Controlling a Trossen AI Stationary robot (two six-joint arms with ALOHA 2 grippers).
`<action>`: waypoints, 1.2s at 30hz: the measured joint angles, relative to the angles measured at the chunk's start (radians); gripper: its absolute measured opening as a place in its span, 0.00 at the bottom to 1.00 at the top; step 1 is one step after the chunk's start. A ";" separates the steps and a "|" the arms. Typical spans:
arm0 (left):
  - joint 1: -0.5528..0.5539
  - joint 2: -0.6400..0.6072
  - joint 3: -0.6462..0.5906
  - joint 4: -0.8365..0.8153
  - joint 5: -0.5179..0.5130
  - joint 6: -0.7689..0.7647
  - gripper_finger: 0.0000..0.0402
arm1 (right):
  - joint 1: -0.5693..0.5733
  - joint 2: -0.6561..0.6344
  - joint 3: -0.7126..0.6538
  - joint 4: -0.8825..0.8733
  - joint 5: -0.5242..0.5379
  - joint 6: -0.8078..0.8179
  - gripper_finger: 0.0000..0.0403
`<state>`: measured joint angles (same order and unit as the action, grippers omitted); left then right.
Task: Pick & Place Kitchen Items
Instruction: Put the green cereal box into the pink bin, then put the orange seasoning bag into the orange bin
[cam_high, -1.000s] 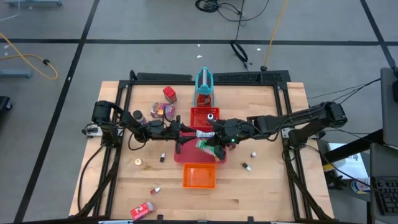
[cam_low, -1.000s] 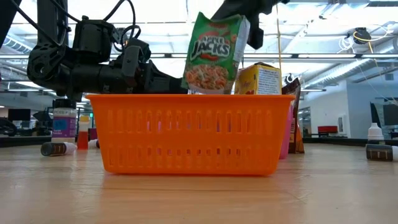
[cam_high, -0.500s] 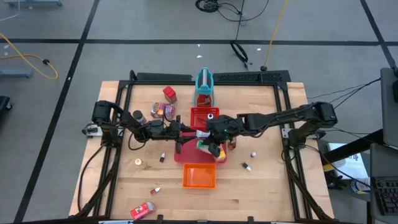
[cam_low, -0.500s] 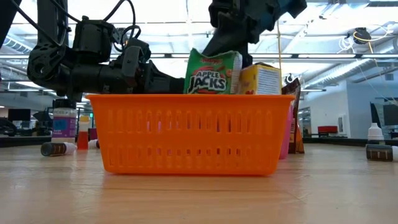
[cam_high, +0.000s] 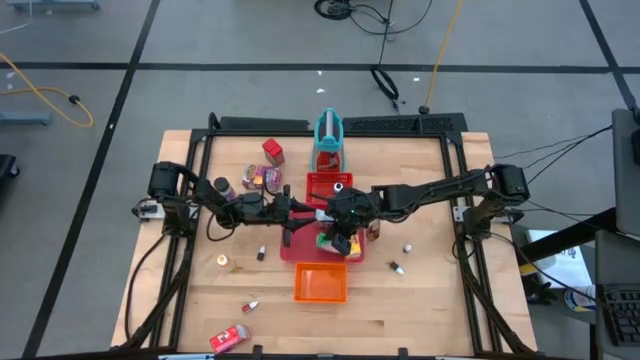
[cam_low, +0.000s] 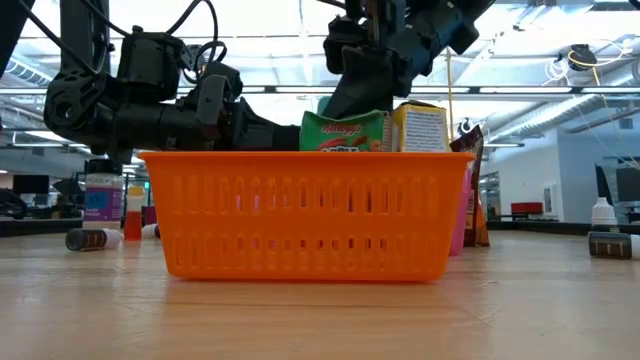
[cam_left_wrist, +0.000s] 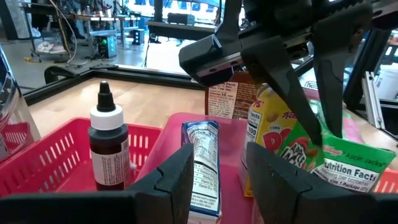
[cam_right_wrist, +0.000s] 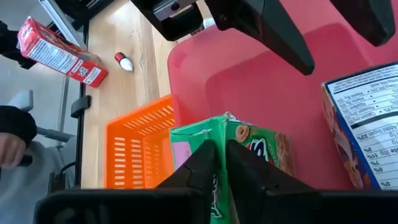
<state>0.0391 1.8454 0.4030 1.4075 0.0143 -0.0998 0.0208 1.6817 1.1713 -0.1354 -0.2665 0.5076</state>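
Where the pink tray (cam_right_wrist: 249, 81) dips, right fingers (cam_right_wrist: 202, 163) pinch the green box (cam_right_wrist: 249, 146).

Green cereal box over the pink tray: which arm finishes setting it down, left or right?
Right. The right gripper is shut on the green cereal box, holding it in the pink tray. The left gripper is open beside a blue-white box, holding nothing.

green cereal box (cam_low: 345, 132) | upright in pink bin | beside yellow cereal box (cam_low: 421, 128), touching
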 joint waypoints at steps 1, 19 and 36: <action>0.000 0.000 0.000 0.000 0.000 0.000 0.37 | 0.000 0.000 0.000 0.000 0.000 -0.002 0.10; 0.000 0.000 0.000 -0.002 0.000 -0.001 0.37 | -0.028 -0.036 0.000 0.066 0.004 -0.134 0.30; 0.000 0.000 0.000 -0.028 -0.015 -0.003 0.37 | 0.038 -0.169 0.000 -0.119 0.180 -0.287 0.23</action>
<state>0.0391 1.8454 0.4030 1.3798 -0.0010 -0.1032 0.0584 1.5129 1.1717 -0.2541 -0.0864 0.2205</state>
